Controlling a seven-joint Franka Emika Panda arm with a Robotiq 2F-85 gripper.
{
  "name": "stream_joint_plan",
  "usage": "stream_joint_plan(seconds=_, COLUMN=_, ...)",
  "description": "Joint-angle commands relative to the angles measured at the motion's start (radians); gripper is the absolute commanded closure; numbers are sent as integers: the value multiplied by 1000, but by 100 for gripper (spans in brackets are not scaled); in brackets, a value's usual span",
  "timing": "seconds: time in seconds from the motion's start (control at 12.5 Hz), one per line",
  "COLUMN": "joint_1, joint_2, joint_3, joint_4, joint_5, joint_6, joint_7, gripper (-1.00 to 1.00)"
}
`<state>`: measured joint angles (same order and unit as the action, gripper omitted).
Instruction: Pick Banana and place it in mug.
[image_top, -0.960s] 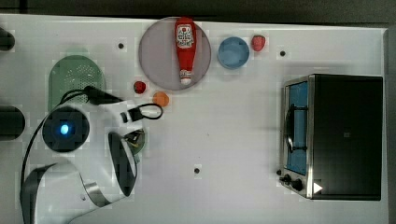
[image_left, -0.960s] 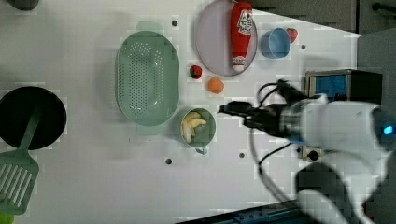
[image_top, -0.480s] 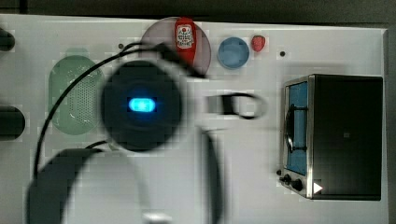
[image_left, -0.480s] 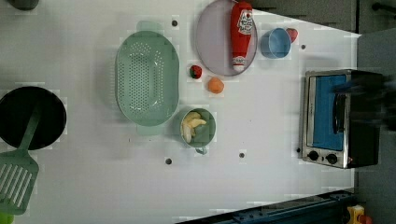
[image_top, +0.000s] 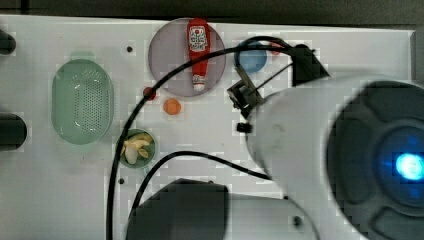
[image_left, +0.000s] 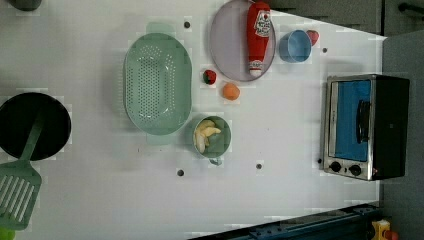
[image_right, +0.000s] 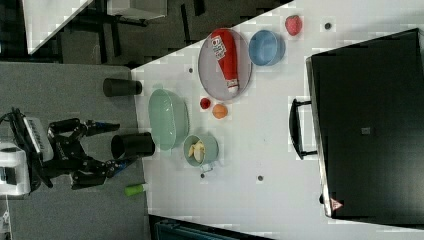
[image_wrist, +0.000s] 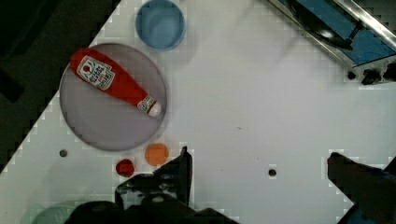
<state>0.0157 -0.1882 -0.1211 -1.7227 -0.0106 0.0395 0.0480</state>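
Observation:
The pale yellow banana (image_top: 134, 148) lies inside the teal-green mug (image_top: 150, 150), which stands upright beside the colander. The left view has the banana (image_left: 205, 134) in the mug (image_left: 223, 143), and the right view has the same banana (image_right: 196, 149) and mug (image_right: 210, 149). My gripper (image_wrist: 259, 156) is open in the wrist view, its dark fingers (image_wrist: 180, 170) wide apart with nothing between them. It hangs high over bare table between the plate and the oven, away from the mug. The arm (image_top: 310, 145) bulks large across the top view's right.
A ketchup bottle (image_left: 257, 32) lies on a grey plate (image_left: 227, 42), with a blue cup (image_left: 295, 46) beside it. An orange ball (image_left: 230, 91) and a small red fruit (image_left: 209, 76) sit near the pale green colander (image_left: 157, 82). A toaster oven (image_left: 365, 127), black pan (image_left: 32, 125) and spatula (image_left: 17, 192) flank the table.
The arm has swung away from above the mug toward the top view's right and risen close to that camera, leaving the left view. The banana stays in the mug.

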Motion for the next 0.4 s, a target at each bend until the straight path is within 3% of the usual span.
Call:
stream_joint_plan(seconds=0.08, joint_1=10, joint_2=43, joint_3=38, joint_4=-24, joint_5=-4, joint_6=7, joint_7=39, gripper=-100)
stream_joint_plan(seconds=0.4, joint_1=10, joint_2=53, joint_3=38, joint_4=-28, joint_5=-4, joint_6=7, joint_7=39, gripper=-100)
